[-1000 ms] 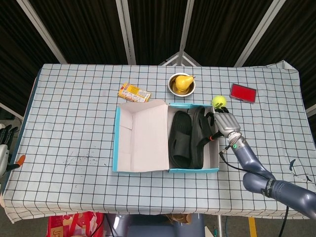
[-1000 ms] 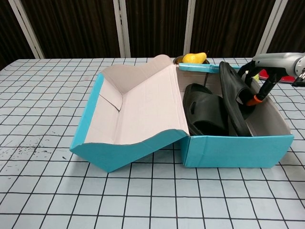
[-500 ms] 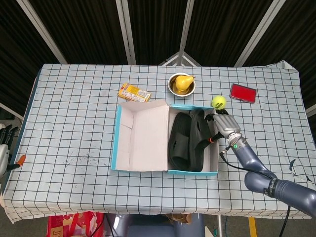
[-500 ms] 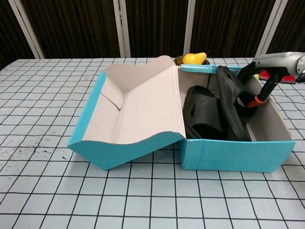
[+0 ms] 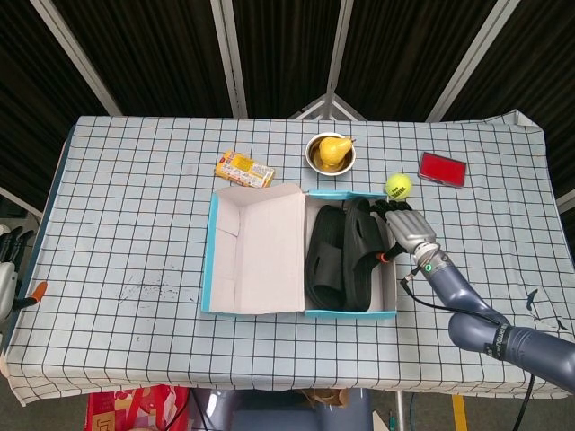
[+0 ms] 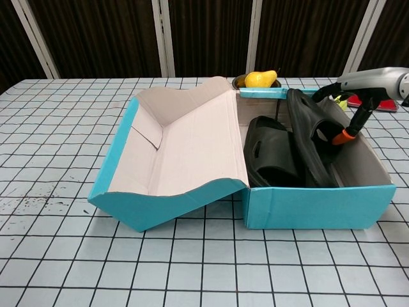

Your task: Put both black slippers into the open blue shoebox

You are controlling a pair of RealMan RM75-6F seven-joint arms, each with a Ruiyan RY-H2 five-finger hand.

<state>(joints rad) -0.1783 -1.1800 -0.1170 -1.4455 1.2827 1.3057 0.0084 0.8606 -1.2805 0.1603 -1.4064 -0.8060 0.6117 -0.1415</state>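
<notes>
So both black slippers are in the blue shoebox right now, which sits around the middle of the checkered table with its lid flopped open toward 9 o'clock. The left slipper lies flat on the box floor. The right slipper stands tilted on its edge just beside it, leaning against the first one; the chest view shows this best.

The right robot hand is at the 3 o'clock wall of the box, fingers curled down over the rim and reaching the tilted slipper. Looks like it's letting go of that slipper's strap, with an orange fingertip right against it.

The left robot hand is way off at the 9 o'clock edge of the table, only partly in frame, so I can't tell if it's open or closed.

Other stuff on the table: a bowl with a pear at 12 o'clock of the box, a yellow snack packet at about 11, a tennis ball near the box's far right corner, and a red case past that.
</notes>
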